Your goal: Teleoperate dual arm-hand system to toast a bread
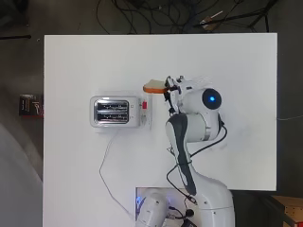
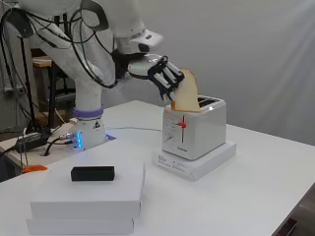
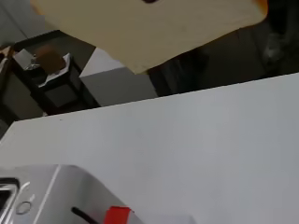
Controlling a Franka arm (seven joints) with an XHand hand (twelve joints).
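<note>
A slice of bread (image 2: 186, 93) with a brown crust hangs in the air, pinched in my black and white hand (image 2: 165, 78). In the overhead view the bread (image 1: 154, 87) is just beyond the toaster's lever end, off to the side of the slots. The white and silver toaster (image 1: 115, 111) stands on a white slab, its two slots empty and its red lever (image 1: 145, 105) up. The wrist view shows the pale face of the bread (image 3: 149, 28) close up, with a corner of the toaster (image 3: 51, 196) and its red lever (image 3: 117, 215).
A white cable (image 1: 106, 165) runs from the toaster toward the arm's base. In the side view a stack of white boxes (image 2: 88, 199) carries a small black block (image 2: 92, 173) near the front. The table (image 1: 236, 71) has bare surface on the right.
</note>
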